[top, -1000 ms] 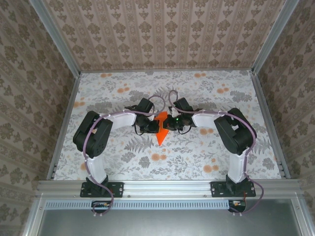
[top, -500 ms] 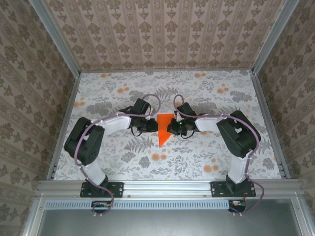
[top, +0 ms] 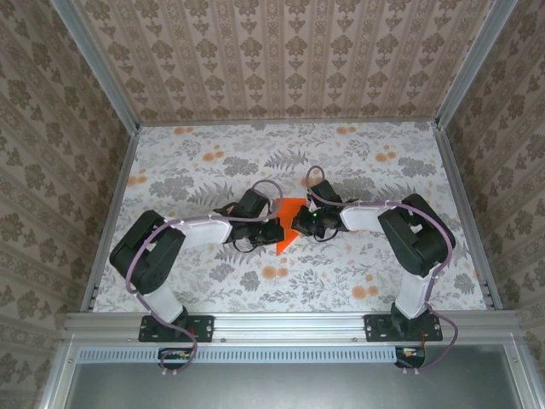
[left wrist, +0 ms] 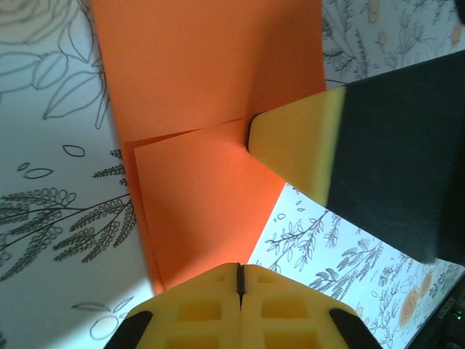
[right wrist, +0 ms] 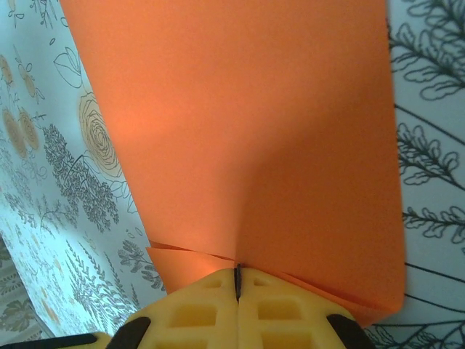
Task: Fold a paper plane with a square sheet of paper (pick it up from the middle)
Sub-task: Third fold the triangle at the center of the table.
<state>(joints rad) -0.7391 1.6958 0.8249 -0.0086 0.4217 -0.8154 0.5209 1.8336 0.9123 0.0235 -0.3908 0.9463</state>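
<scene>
Since the earlier frame the left arm has swung its wrist inward and toward the near edge, so the left gripper [top: 269, 232] now sits over the left side of the sheet of paper [top: 283, 242] and covers more of it than before, while the right gripper [top: 300, 223] has barely shifted. The sheet lies flat near the middle of the table [top: 196, 162], folded into a vivid orange wedge whose point aims toward the arm bases. From above, the two grippers meet over it, the left one at its left edge and the right one at its right edge, a little farther from the bases. In the left wrist view the paper [left wrist: 211, 80] shows two layers, a folded flap lying on the larger part. Its narrow end runs under the left gripper's [left wrist: 240, 291] yellow fingertips, which are pressed together with only a thin seam between them; whether they pinch the paper or merely rest on it I cannot tell. A yellow fingertip [left wrist: 298, 145] of the right gripper presses on the flap's edge from the right. In the right wrist view the right gripper's [right wrist: 237, 291] fingers are likewise closed tip to tip at the paper's [right wrist: 247, 123] layered edge, and a grip on it cannot be confirmed. Floral print covers the table, and patterned wallpaper [top: 281, 60] lines the walls around it.
</scene>
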